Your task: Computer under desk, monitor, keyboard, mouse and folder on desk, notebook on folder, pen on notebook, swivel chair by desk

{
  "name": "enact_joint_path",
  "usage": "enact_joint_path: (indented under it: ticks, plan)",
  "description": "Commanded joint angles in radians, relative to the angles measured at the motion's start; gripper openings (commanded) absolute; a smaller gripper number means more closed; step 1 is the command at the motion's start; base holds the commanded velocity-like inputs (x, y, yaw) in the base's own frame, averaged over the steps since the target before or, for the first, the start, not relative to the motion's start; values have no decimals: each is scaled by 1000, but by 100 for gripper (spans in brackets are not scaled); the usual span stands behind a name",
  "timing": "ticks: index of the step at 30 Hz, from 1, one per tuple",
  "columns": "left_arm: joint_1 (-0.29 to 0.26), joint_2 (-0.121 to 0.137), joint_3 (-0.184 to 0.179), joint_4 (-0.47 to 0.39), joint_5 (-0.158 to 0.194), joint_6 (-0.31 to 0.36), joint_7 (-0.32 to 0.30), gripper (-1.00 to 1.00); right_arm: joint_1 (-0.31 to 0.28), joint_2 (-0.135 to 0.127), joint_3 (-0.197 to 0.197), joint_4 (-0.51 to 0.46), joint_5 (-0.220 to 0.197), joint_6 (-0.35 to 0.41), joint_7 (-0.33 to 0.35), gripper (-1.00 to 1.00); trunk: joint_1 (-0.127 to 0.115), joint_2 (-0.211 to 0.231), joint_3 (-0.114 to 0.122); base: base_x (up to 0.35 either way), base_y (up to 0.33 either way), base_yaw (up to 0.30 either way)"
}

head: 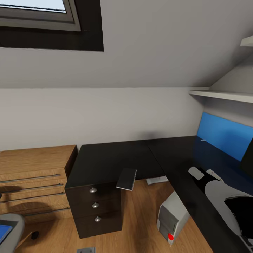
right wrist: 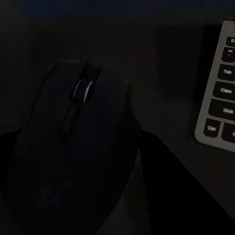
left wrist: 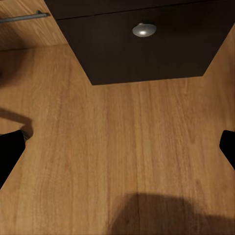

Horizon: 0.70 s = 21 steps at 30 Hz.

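At the far left, the grey upholstered swivel chair (head: 10, 226) has the flat bright blue folder (head: 5, 232) on its seat, near the light-wood low chest of drawers. My left gripper (left wrist: 117, 147) hangs over the light wood floor (left wrist: 122, 147) in front of the black three-drawer unit with silver knobs (head: 95, 207); its jaws stand wide apart, holding nothing.

Further right, a small thin dark grey notebook (head: 126, 179) lies on the glossy black top of the L-shaped desk (head: 116, 161), overhanging its front edge. Below, the small grey tower computer with a red light (head: 172, 218) stands on the floor beside the desk's long wing, seemingly not fully tucked under.

On the right, my white right arm (head: 225, 196) reaches over the desk. In my right wrist view the small dark rounded mouse (right wrist: 78, 147) sits between my right gripper (right wrist: 81, 161) jaws, which appear closed around its sides, with the slim grey-framed keyboard (right wrist: 220, 88) just beside it, apart.

The step, I judge, is setting the mouse next to the keyboard. To do it well I should lower it flat on the desk, keep a small gap from the keyboard, open slowly, then lift straight up so I don't drag it.
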Motion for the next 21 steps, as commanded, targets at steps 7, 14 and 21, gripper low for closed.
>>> enact_joint_path:
  ticks: [7, 14, 21]
  plan:
    - [-1, 1, -9, -1, 10, -5, 6, 100, -1, 0, 7, -1, -14, -9, -3, -100, 27, -50, -22, 0, 0, -146]
    - [-1, 1, -9, -1, 11, -5, 5, 100, -1, 1, 7, -1, -13, -10, -3, -100, 38, -71, -30, 0, 0, -136]
    - [-1, 1, -12, -1, 9, -5, -2, 100, -1, 2, 8, -1, -11, -12, 4, -100, 38, -71, -30, 0, 0, -8]
